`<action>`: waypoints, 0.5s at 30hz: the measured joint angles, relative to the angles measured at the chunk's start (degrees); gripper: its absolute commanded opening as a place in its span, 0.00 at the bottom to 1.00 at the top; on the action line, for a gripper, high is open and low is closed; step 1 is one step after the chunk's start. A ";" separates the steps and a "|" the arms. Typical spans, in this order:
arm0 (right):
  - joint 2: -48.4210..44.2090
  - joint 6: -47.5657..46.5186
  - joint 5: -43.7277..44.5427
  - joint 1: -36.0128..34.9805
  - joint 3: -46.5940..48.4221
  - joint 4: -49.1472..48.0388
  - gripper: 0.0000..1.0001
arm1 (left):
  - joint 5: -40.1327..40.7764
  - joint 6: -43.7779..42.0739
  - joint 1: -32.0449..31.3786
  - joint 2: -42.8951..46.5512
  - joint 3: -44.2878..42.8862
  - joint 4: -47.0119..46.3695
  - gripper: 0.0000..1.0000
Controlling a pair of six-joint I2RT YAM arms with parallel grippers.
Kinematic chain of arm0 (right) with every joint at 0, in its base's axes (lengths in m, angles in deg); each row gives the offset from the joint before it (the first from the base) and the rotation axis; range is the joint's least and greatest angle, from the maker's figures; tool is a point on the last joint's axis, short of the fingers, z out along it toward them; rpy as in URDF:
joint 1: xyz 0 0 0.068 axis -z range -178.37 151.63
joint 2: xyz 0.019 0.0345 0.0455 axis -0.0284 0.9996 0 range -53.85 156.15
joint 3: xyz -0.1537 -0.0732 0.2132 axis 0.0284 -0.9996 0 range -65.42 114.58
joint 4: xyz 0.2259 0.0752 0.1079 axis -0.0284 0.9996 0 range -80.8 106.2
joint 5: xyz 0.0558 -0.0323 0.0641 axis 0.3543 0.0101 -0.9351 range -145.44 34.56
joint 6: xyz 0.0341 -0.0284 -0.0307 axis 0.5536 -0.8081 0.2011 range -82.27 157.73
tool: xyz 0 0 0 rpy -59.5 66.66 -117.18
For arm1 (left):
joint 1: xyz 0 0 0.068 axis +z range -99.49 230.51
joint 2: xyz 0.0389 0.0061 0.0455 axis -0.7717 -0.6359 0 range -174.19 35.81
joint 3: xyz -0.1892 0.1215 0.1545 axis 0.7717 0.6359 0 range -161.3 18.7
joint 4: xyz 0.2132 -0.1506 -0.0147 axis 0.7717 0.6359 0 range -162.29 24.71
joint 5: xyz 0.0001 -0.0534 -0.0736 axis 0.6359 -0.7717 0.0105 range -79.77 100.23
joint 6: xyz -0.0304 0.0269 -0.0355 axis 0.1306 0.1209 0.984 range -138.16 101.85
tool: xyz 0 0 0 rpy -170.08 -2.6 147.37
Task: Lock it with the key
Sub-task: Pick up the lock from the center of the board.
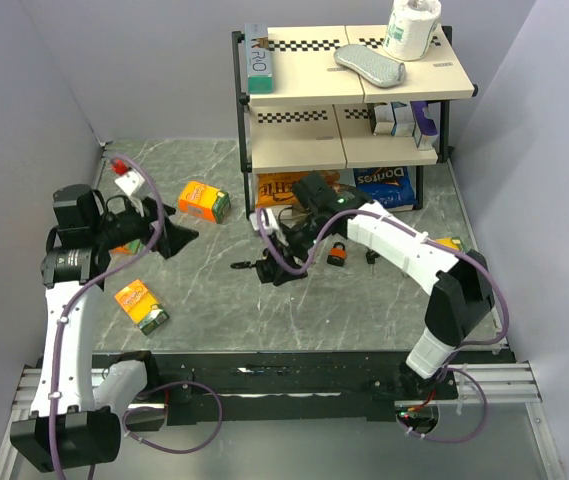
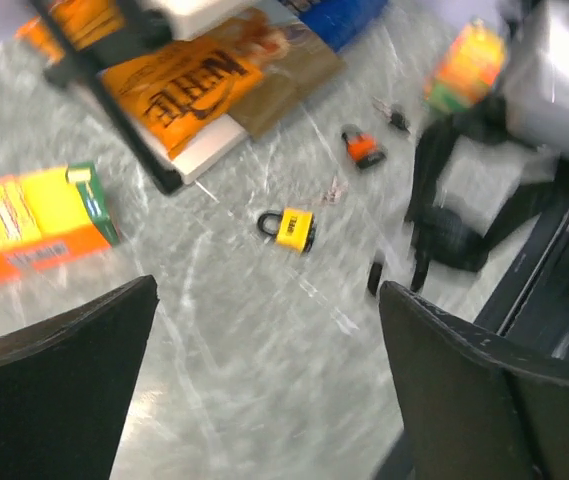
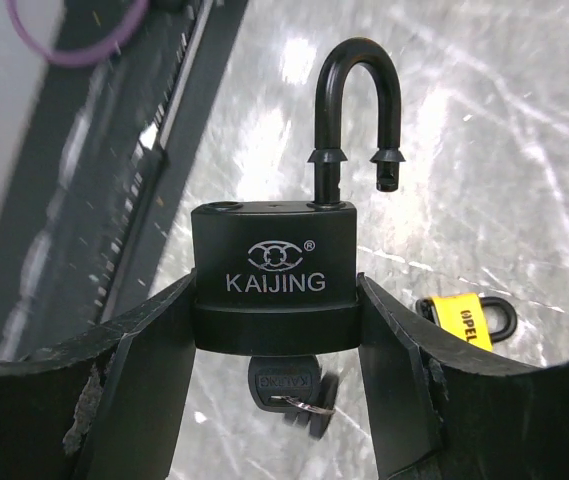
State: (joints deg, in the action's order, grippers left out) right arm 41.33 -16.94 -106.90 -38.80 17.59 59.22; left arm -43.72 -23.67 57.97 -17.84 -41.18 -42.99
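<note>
Clamping the black padlock [image 3: 274, 290] between right fingers [image 3: 134, 395], shackle open.

Orange carton [image 1: 204, 201] lies left of the shelf rack [image 1: 314, 76]

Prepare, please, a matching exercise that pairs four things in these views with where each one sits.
Things:
1. black padlock
2. yellow padlock
3. orange padlock
4. paper towel roll

Places:
A. on top of the shelf rack
B. on the table, right beside the right arm
C. clamped in the right end effector, shackle open
D. flat on the table, mid-frame in the left wrist view

Pairs: 1-C, 2-D, 3-B, 4-A
</note>
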 measured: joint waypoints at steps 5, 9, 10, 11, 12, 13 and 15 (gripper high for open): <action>-1.01 5.57 -2.12 1.05 3.30 1.27 0.00 | -6.64 -19.91 -2.45 0.46 -0.09 10.73 0.91; -1.01 8.61 -2.60 1.05 5.03 3.32 0.00 | -6.69 -27.98 -11.47 1.38 1.55 13.25 0.83; -1.01 9.35 -2.75 1.05 5.42 3.74 0.00 | -6.03 -28.63 -13.99 2.01 2.51 12.81 0.81; -1.01 10.16 -2.84 1.05 5.92 4.13 0.00 | -5.44 -29.20 -16.28 2.78 3.61 12.28 0.79; -0.98 10.82 -2.93 1.05 6.32 4.33 0.00 | -4.57 -29.81 -18.73 3.45 4.63 11.58 0.74; -0.98 11.56 -3.02 1.05 6.95 4.72 0.00 | -3.74 -30.27 -20.65 4.04 5.49 10.86 0.72; -0.98 12.31 -3.23 1.05 7.76 5.31 0.00 | -2.19 -30.93 -23.26 4.59 6.60 9.49 0.67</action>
State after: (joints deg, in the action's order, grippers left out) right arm 40.34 -4.64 -110.14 -37.75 25.35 64.53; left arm -45.91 -54.60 34.72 -13.25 -34.58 -33.51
